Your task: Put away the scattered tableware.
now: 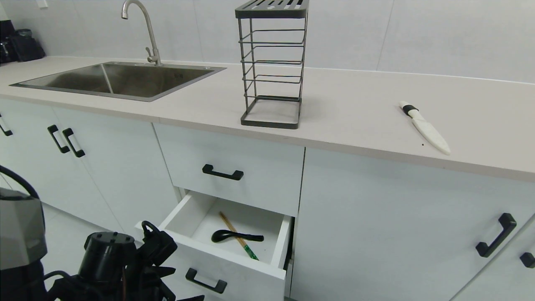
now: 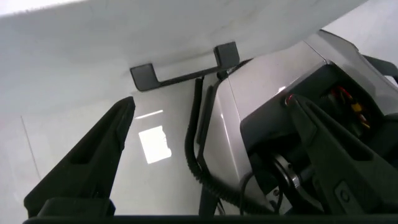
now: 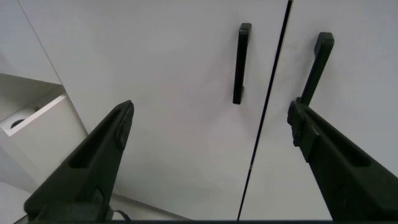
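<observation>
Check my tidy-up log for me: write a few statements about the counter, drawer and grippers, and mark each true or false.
1. The lower drawer stands open. True.
2. A black spoon and chopsticks lie inside that drawer. True.
3. The white knife stands in the rack. False: it lies on the counter, apart from the rack, toward the robot's right.
4. The right gripper holds a fork. False: it is open and empty, facing cupboard doors.
5. The left gripper is open. True.
</observation>
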Robot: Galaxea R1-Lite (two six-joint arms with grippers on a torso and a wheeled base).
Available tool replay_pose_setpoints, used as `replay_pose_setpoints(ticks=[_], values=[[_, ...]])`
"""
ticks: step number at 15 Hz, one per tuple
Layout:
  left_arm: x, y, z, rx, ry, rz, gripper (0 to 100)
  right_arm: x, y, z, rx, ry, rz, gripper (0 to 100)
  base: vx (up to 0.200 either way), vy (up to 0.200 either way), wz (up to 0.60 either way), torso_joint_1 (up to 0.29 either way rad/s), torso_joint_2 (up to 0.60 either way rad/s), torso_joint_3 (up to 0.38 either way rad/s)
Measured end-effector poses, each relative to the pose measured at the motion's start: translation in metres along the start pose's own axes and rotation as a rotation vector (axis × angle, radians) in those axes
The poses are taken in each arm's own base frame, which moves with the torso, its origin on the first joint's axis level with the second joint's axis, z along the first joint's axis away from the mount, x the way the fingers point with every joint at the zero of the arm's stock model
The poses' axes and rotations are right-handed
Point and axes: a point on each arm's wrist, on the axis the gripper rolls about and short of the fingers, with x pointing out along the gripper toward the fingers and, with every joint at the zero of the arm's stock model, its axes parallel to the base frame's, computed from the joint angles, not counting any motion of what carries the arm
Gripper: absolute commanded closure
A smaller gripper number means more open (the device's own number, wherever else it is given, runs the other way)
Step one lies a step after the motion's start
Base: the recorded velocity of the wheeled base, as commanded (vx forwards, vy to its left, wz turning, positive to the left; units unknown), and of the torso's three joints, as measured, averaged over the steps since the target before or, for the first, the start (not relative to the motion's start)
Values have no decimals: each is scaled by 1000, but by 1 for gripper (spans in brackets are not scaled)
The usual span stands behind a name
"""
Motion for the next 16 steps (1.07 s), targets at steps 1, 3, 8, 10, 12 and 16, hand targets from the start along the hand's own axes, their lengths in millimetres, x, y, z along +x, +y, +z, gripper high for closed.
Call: replay_pose_setpoints(ticks=[1,3,8,10,12,16], values=[[2,2,3,1,-9,3,0,0,0,0,0,0,0,0,0,0,0,0,0,0],[7,5,9,2,-30,10,0,0,0,0,0,0,0,0,0,0,0,0,0,0],[16,14,19,4,-80,30,0,0,0,0,0,1,0,0,0,0,0,0,0,0],[20,17,22,6,-95,37,0,0,0,0,0,1,0,0,0,0,0,0,0,0],[25,20,26,8,-105,40,0,0,0,0,0,0,0,0,0,0,0,0,0,0],[36,26,38,21,-146,46,0,0,0,0,0,0,0,0,0,0,0,0,0,0]])
